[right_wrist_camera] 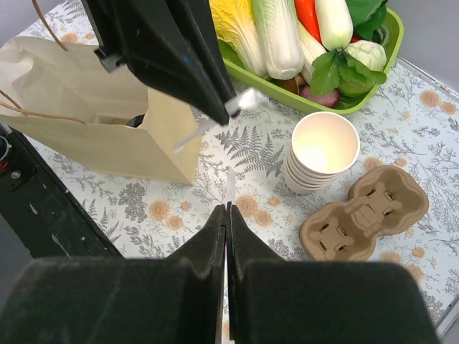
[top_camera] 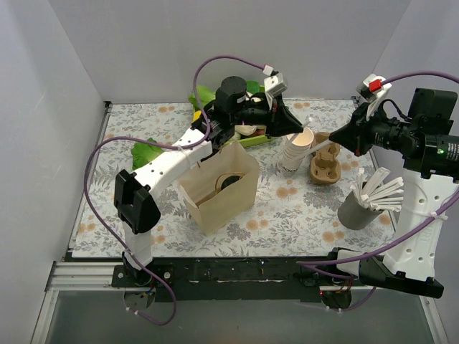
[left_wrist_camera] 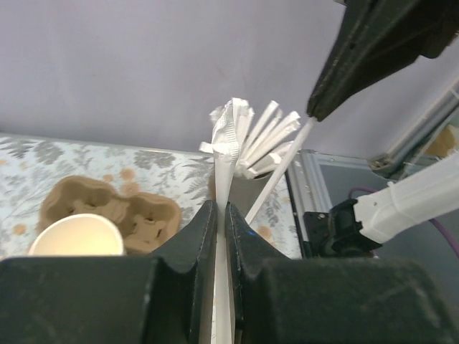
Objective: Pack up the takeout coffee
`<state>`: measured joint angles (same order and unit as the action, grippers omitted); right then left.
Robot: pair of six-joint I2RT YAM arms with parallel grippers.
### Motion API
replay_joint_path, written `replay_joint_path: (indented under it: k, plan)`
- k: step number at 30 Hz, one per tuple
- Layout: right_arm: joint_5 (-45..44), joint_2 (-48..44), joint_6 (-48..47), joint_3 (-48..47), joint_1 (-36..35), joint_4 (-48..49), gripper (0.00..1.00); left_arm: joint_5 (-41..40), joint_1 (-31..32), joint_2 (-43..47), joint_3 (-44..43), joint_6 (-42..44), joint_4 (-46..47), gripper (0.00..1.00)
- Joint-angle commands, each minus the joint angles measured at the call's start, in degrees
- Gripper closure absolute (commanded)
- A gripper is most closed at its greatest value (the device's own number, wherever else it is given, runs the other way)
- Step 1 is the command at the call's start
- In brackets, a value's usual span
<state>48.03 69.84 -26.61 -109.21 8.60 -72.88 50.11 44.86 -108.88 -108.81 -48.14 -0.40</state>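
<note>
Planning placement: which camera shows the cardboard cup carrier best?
Right wrist: the cardboard cup carrier lies whole, unobstructed. Top external shows it small, beside the cup stack; left wrist shows it partly hidden behind that stack.

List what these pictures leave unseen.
- Paper bag interior: top view, only a dark round shape shows past the rim; right wrist view, its wall blocks it.
- Vegetable tray: top view, the left arm covers most.
- Straw holder: left wrist view, the left gripper hides its body.
- Takeout coffee: not clearly seen anywhere.
</note>
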Motion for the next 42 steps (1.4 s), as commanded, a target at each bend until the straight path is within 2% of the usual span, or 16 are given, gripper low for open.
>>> replay_joint_path:
  k: [1, 5, 8, 11, 14, 19, 26, 32, 33, 35, 37, 42]
  plan:
    - [-0.3, 0.6, -0.5, -3.4, -0.1, -0.5, 0.99, -6.9, -1.8, 8.2, -2.3, 3.7, -4.7, 1.00]
    - [-1.6, 1.1, -0.7, -4.6, -0.1, -0.8, 0.99, -7.3, -4.6, 12.4, -3.1, 1.8, -5.5, 1.00]
    - [-2.4, 1.4, -1.0, -5.1, -0.1, -0.9, 0.99, -8.1, -7.1, 16.8, -4.7, 3.1, -11.2, 1.00]
    - [-2.9, 1.3, -0.9, -4.2, -0.1, -0.3, 0.99, -9.3, -9.2, 23.2, -2.8, 4.8, -16.0, 1.00]
    - [-2.7, 1.1, 0.1, -2.6, -0.1, 0.7, 0.99, -11.3, -9.3, 29.2, 2.2, 7.7, -18.8, 1.00]
    - [-2.1, 2.1, 1.6, -3.2, -0.1, 2.2, 0.99, -15.6, -9.4, 33.5, 8.8, 11.1, -23.4, 1.00]
    - [-4.5, 3.8, 1.9, -7.3, -0.1, 1.4, 0.99, -20.3, -10.5, 41.8, 26.1, 13.5, -19.0, 1.00]
    - [-16.9, 5.8, 0.7, -19.0, 0.0, -2.1, 0.99, -20.7, -10.4, 45.9, 33.6, 13.3, -17.4, 0.99]
    - [-18.2, 5.5, 0.5, -19.6, -0.1, -2.1, 0.99, -21.1, -10.4, 46.6, 34.8, 12.0, -16.5, 0.89]
    - [-22.9, 4.1, 0.4, -19.6, -0.1, -2.0, 0.99, -22.2, -10.4, 48.7, 37.5, 10.5, -14.3, 0.39]
    - [-28.1, 2.7, -0.1, -18.3, -0.1, -2.1, 0.99, -21.8, -10.4, 49.6, 38.8, 9.1, -12.4, 0.32]
    - [-40.4, -1.1, -2.3, -17.0, -0.1, -2.0, 0.99, -17.9, -10.4, 51.0, 41.7, 7.4, -5.1, 0.27]
